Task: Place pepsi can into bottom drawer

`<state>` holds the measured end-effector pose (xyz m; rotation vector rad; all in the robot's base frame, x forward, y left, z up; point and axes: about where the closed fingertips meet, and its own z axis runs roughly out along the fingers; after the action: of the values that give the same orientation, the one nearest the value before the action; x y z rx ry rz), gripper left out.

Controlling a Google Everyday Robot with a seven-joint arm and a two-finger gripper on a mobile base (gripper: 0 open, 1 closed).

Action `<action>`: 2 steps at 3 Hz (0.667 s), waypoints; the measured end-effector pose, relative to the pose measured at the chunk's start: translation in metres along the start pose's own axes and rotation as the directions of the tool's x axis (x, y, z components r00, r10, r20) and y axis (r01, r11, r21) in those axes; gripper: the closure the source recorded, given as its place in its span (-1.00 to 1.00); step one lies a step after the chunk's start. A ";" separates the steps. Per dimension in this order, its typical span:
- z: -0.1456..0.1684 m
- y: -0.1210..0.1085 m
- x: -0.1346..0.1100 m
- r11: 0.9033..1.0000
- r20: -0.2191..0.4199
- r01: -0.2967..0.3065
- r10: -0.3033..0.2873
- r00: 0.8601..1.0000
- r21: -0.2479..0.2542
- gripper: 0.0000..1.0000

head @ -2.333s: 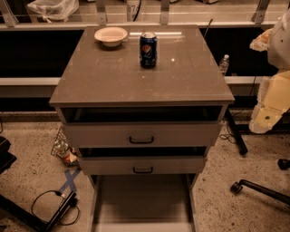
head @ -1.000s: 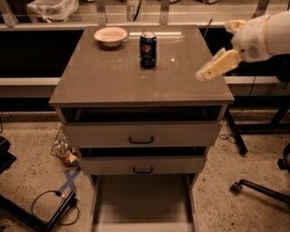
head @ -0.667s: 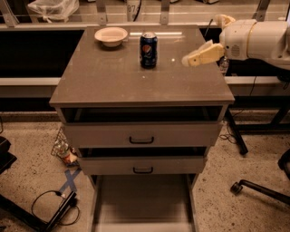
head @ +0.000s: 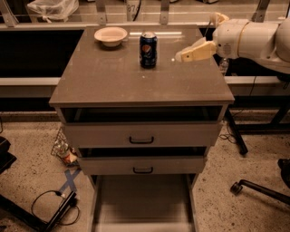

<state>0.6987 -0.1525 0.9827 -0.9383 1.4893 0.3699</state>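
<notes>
Farthest from the gripper (head: 181, 56), at the view's left edge, a black cable (head: 50, 206) and a blue tape cross (head: 69, 180) lie on the speckled floor, well below gripper level. A clear plastic bag (head: 52, 8) sits behind the cabinet, up and left of the gripper. A cream bowl (head: 111, 35) stands on the cabinet top (head: 113, 79) at its rear, well apart from the gripper and beyond the can.

The pepsi can (head: 148, 50) stands upright on the cabinet top, near the gripper and just to its left in the view, not touching it. Below the gripper and can, the two upper drawers (head: 141, 135) are partly pulled out, each with a black handle. The bottom drawer (head: 142, 204) is pulled out farthest, its flat floor exposed, low and forward of the gripper.

The gripper is over the right rear part of the cabinet top, pointing toward the can; it is fully open. It holds nothing. The white arm (head: 253, 38) extends from it to the right edge. A chair base (head: 258, 188) sits on the floor, low and right.
</notes>
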 end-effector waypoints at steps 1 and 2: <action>0.047 -0.009 0.020 0.985 0.057 -0.169 0.168 0.984 0.012 -1.00; 0.093 -0.018 0.030 0.959 0.143 -0.281 0.274 0.951 0.031 -1.00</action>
<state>0.7780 -0.1062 0.9439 -0.6489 1.4988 0.5862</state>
